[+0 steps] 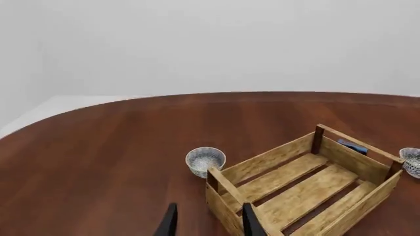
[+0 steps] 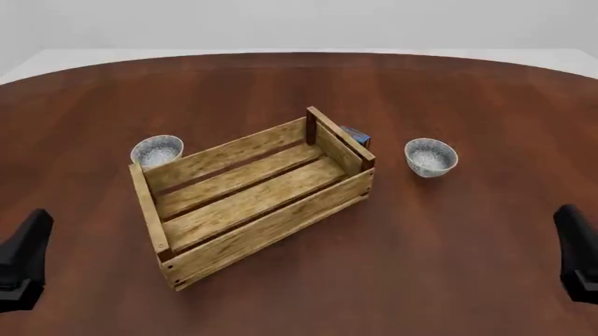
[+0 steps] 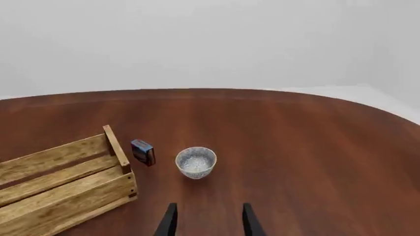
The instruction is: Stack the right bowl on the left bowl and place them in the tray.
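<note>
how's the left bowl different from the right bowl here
The left bowl sits tight against the tray's far left corner; whether they touch is unclear. The right bowl stands apart from the tray, on bare table off its right end. A small blue box lies between the right bowl and the tray; nothing similar is by the left bowl. Both are upright, empty, the same size, with the same blue-grey pattern inside.

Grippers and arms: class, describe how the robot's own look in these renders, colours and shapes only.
Each gripper, left gripper and right gripper, shows two slim, plain black, blade-like fingers tapering to tips. In the front view the arms appear as dark, angular blocks at the lower corners. No cables or markings show.
</note>
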`<state>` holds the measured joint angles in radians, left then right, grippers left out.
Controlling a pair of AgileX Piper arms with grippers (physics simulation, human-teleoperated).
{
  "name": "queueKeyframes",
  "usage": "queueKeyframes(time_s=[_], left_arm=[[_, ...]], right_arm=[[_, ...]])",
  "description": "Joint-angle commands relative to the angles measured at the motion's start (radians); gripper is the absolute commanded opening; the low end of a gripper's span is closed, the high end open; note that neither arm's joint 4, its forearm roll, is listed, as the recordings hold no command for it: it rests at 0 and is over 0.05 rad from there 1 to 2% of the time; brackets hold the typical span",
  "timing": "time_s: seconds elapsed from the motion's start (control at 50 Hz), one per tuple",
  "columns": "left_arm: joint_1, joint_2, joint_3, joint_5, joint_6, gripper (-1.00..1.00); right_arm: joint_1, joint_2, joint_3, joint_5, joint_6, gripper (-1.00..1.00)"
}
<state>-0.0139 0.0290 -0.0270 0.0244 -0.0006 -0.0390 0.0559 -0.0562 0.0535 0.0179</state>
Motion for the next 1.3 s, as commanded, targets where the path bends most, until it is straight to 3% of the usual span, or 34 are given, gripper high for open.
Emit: queueKeyframes(time_s=[0.02,0.16,0.24,0.34,0.4,0.44,0.48,0.5,0.56,0.6,0.62,0.66,0.7,0.78,0.82,0.94,1.0,1.06,1.1,1.12,1.14,1.18,1.3], left_arm=[[0.011,-0.018,0.022,-0.029,0.005,1.00],[0.011,-0.025,0.014,-0.017,0.009,1.00],[0.004,-0.027,0.015,-0.016,0.022,1.00],[0.006,-0.025,0.002,-0.010,0.018,1.00],[0.007,-0.027,-0.004,-0.008,0.019,1.00],[0.007,-0.028,-0.009,-0.004,0.020,1.00],[0.007,-0.028,-0.011,-0.002,0.020,1.00],[0.008,-0.028,-0.015,0.000,0.020,1.00],[0.007,-0.028,-0.021,0.004,0.020,1.00],[0.006,-0.029,-0.028,0.008,0.017,1.00],[0.007,-0.029,-0.030,0.009,0.019,1.00],[0.006,-0.029,-0.033,0.011,0.019,1.00],[0.005,-0.029,-0.037,0.014,0.018,1.00],[0.002,-0.029,-0.048,0.021,0.018,1.00],[0.001,-0.029,-0.055,0.016,0.025,1.00],[-0.006,-0.029,-0.073,0.034,0.019,1.00],[-0.007,-0.029,-0.078,0.036,0.020,1.00],[-0.016,-0.029,-0.079,0.035,0.017,1.00],[-0.023,-0.029,-0.073,0.031,0.012,1.00],[-0.021,-0.029,-0.074,0.030,0.010,1.00],[-0.023,-0.029,-0.076,0.032,0.009,1.00],[-0.028,-0.029,-0.083,0.039,0.006,1.00],[-0.030,-0.029,-0.094,0.049,0.007,1.00]], right_arm=[[0.038,-0.052,0.043,-0.052,-0.018,1.00],[0.064,0.042,0.011,-0.077,0.030,1.00],[0.048,0.051,-0.071,-0.002,-0.026,1.00],[0.053,0.135,-0.136,0.018,-0.018,1.00],[0.038,0.191,-0.196,0.040,-0.044,1.00],[0.071,0.287,-0.231,0.031,-0.013,1.00],[0.054,0.287,-0.252,0.045,-0.027,1.00],[0.034,0.333,-0.293,0.061,-0.087,1.00],[0.033,0.409,-0.340,0.076,-0.072,1.00],[0.009,0.456,-0.391,0.111,-0.089,1.00],[0.045,0.469,-0.409,0.124,-0.069,1.00],[0.037,0.476,-0.459,0.161,-0.110,1.00],[0.059,0.530,-0.511,0.200,-0.087,1.00],[0.091,0.619,-0.577,0.258,-0.093,1.00],[0.054,0.666,-0.618,0.289,-0.132,1.00],[0.086,0.754,-0.751,0.384,-0.080,1.00],[0.051,0.800,-0.774,0.395,-0.110,1.00],[0.089,0.846,-0.842,0.426,-0.060,1.00],[0.039,0.902,-0.872,0.449,-0.037,1.00],[0.082,0.898,-0.887,0.444,-0.012,1.00],[0.066,0.911,-0.896,0.448,-0.035,1.00],[0.085,0.948,-0.912,0.458,-0.009,1.00],[0.052,1.038,-0.956,0.463,-0.035,1.00]])
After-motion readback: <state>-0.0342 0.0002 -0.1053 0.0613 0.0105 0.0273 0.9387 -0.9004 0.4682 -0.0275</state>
